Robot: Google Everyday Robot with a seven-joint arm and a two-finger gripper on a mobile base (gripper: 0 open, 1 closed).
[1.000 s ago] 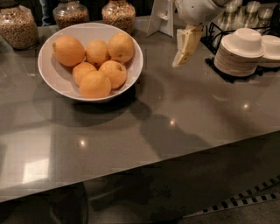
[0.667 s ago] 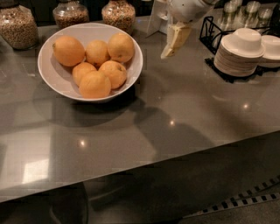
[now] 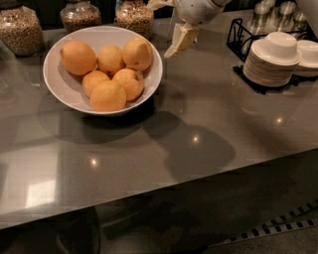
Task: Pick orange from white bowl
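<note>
The white bowl (image 3: 59, 92) stands on the grey counter at the left, holding several oranges. Dull tan-orange fruits lie at the middle (image 3: 110, 59), back right (image 3: 137, 53) and front (image 3: 108, 95); a brighter, larger one (image 3: 78, 57) lies at the back left. My gripper (image 3: 160, 29) hangs from the top edge, just above and right of the bowl's right rim, touching nothing. It is open and empty. One cream finger (image 3: 181, 39) points down-left; the other (image 3: 159, 4) shows at the top edge.
Three glass jars of grain (image 3: 79, 15) stand behind the bowl. A stack of small white plates and bowls (image 3: 276, 59) sits at the right beside a black wire rack (image 3: 241, 34). The counter's front edge runs across the lower frame.
My gripper has moved left, from near the plate stack to beside the bowl's right rim. The bowl and oranges have not moved.
</note>
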